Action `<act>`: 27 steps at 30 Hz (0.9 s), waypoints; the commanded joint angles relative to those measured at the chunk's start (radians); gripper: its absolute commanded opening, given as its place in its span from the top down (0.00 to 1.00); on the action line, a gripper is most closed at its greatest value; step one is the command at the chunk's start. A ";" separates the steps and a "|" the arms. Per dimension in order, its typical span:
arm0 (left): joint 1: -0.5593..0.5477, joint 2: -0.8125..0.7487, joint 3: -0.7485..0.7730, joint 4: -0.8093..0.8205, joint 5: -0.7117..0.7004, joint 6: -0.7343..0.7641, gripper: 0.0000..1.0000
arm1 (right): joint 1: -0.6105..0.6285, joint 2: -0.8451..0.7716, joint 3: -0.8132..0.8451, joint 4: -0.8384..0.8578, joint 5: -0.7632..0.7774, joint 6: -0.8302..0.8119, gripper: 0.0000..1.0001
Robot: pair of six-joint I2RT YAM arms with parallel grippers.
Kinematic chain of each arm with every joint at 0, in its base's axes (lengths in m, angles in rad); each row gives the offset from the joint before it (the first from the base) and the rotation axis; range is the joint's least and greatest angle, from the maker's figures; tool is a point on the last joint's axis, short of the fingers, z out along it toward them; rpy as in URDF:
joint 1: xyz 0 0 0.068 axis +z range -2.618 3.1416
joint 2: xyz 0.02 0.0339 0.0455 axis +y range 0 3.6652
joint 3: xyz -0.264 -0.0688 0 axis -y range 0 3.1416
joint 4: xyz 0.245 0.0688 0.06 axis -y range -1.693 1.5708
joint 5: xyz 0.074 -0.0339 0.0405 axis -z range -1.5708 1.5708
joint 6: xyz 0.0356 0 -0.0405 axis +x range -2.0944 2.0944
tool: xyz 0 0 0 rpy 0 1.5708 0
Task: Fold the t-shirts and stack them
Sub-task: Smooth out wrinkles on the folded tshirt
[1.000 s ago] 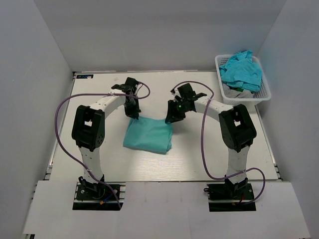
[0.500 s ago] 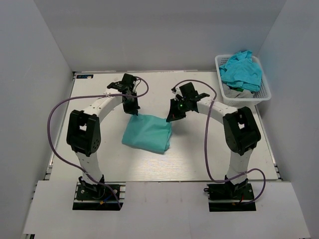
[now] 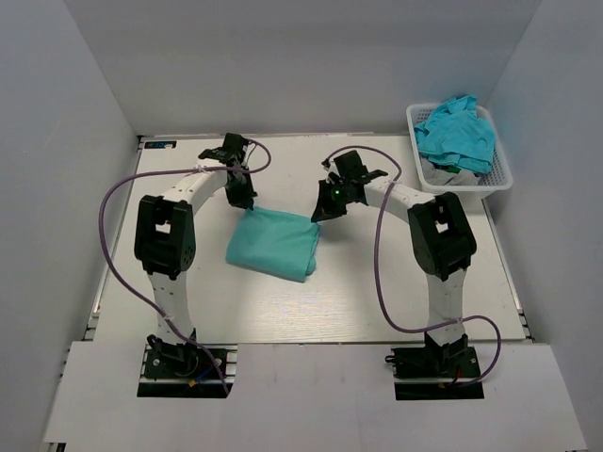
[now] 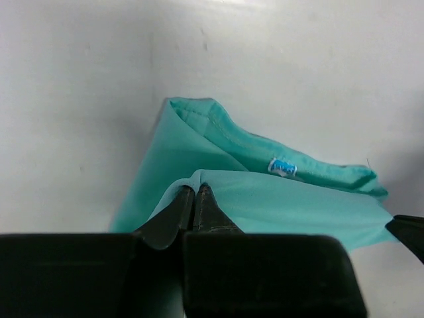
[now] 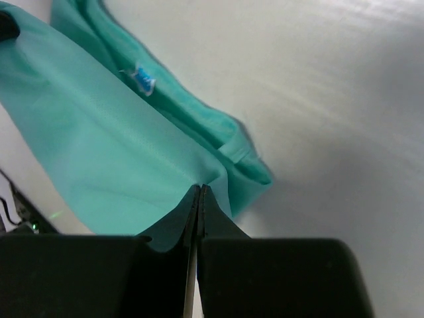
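I have wide table (image 3: pixel 283 311) surface near and to both sides. At mid-table lies the folded teal t-shirt (image 3: pixel 273 243). My left gripper (image 3: pixel 247 200) and right gripper (image 3: pixel 318 213) each pinch a far corner of its smooth top layer, jaws clamped on cloth. A small label (image 4: pixel 282 167) shows beneath. Far right, a white basket (image 3: pixel 499 179) holds crumpled t-shirts (image 3: pixel 457 132).

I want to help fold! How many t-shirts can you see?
3: one folded t-shirt on the table, pinched by left tool and right tool; two crumpled t-shirts in the basket. More may hide underneath.
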 commanded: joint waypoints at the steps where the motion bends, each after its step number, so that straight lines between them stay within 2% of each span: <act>1: 0.037 0.065 0.094 0.027 0.014 0.002 0.89 | -0.022 0.068 0.081 -0.001 0.068 0.030 1.00; 2: 0.046 0.079 0.107 0.041 0.027 0.014 0.84 | -0.022 0.093 0.105 0.000 0.079 0.033 1.00; 3: 0.055 0.091 0.133 0.041 0.027 0.015 0.73 | -0.022 0.105 0.133 -0.001 0.104 0.033 1.00; 4: 0.055 0.091 0.143 0.050 0.053 0.031 0.68 | -0.023 0.126 0.170 -0.006 0.102 0.025 0.97; 5: 0.055 0.102 0.157 0.050 0.053 0.031 0.60 | -0.026 0.146 0.187 -0.018 0.101 0.018 0.79; 6: 0.064 0.102 0.157 0.050 0.053 0.044 0.51 | -0.028 0.154 0.222 -0.021 0.086 0.004 0.10; 8: 0.075 0.102 0.171 0.030 0.018 0.044 0.14 | -0.026 0.176 0.291 -0.055 0.087 -0.028 0.10; 9: 0.075 0.102 0.193 0.011 -0.002 0.044 0.00 | -0.026 0.177 0.311 -0.076 0.089 -0.036 0.10; 11: 0.096 0.102 0.259 -0.052 -0.058 0.044 0.00 | -0.025 0.151 0.348 -0.092 0.092 -0.048 0.10; 16: 0.107 0.052 0.350 -0.089 -0.004 0.044 0.00 | -0.017 0.007 0.252 -0.035 0.023 -0.025 0.10; 18: 0.095 -0.020 0.301 -0.062 0.054 0.053 0.00 | -0.014 -0.072 0.158 -0.004 -0.013 -0.018 0.10; 21: 0.072 -0.120 0.156 0.058 0.247 0.074 0.00 | 0.001 -0.152 0.023 0.072 -0.120 -0.008 0.10; 22: 0.072 -0.140 0.075 0.131 0.351 0.074 0.00 | 0.012 -0.159 -0.001 0.107 -0.161 -0.008 0.10; 23: 0.072 -0.153 0.040 0.163 0.388 0.062 0.00 | 0.017 -0.166 -0.050 0.147 -0.177 0.002 0.10; 27: 0.072 -0.133 -0.049 0.230 0.511 0.042 0.00 | 0.043 -0.134 -0.057 0.209 -0.243 0.024 0.10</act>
